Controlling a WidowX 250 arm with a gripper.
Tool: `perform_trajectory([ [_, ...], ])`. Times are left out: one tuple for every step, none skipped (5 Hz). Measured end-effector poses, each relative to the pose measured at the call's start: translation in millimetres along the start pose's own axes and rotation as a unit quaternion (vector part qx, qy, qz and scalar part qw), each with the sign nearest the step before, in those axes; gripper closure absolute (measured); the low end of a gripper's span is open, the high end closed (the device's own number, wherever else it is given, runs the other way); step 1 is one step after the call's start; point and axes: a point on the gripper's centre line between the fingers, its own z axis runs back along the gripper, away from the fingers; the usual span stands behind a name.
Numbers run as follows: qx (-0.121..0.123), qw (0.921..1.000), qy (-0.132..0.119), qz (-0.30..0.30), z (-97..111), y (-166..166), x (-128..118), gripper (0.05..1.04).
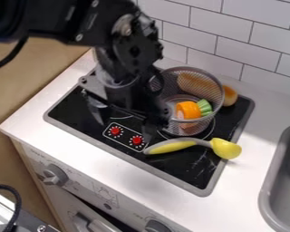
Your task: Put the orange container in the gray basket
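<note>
- Utensil [171,146], yellow-headed, lies on the stovetop [195,170], nearest the front.
- Gripper [123,122] hangs over the stovetop, fingers spread and nothing between them.
- Orange container [188,110] sits inside the gray basket [209,94], against a green piece [204,107]; likely light, stiff plastic, smooth enough to slip or roll. If it needs reseating, pinch its rounded sides gently from above, clear of the mesh.
- Bread-like roll [229,96] lies behind the basket, probably softer.
</note>
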Motion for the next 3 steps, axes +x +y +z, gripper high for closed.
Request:
perform_trajectory([
  [0.009, 0.9999, 0.009, -0.002, 3.8, 2.6, -11.7, 0.083],
  [0.007, 0.9997, 0.024, -0.003, 10.2, 4.6, -18.2, 0.083],
  [0.003, 0.9996, 0.027, 0.000, 16.3, 5.5, -12.0, 0.083],
])
